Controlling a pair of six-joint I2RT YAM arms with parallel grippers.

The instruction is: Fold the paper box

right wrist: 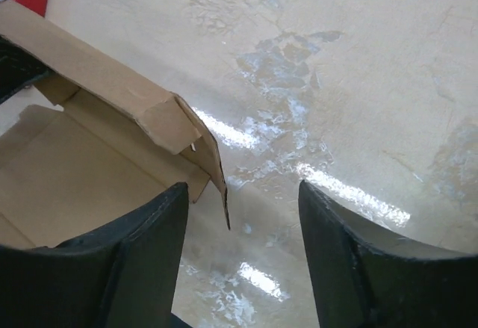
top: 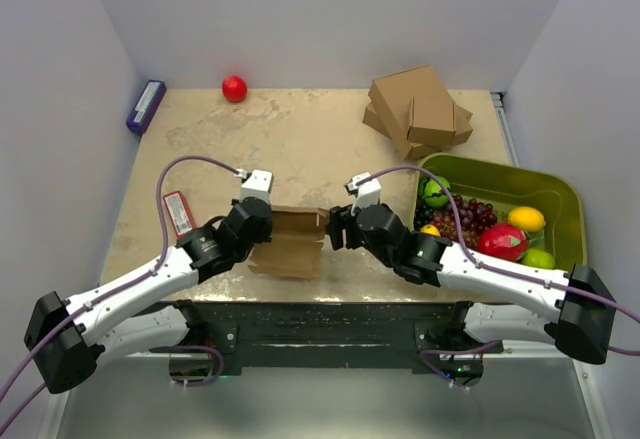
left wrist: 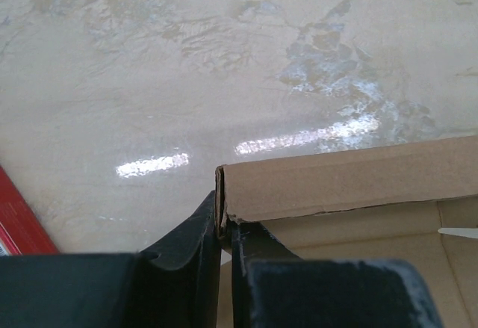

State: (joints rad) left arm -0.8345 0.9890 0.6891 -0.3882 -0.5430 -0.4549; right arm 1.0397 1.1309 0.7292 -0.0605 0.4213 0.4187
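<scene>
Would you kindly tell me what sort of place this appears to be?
Likely a robot lab test cell: plain white walls enclose a worn table holding staged props, a fruit bin and stacked boxes.

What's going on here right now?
Both arms are working on the paper box, which is held half folded above the front part of the table. The left gripper is pinched shut on the corner of one raised wall. The right gripper is open at the opposite end, with a corner flap between its fingers but not clamped. The box is not yet closed.
</scene>
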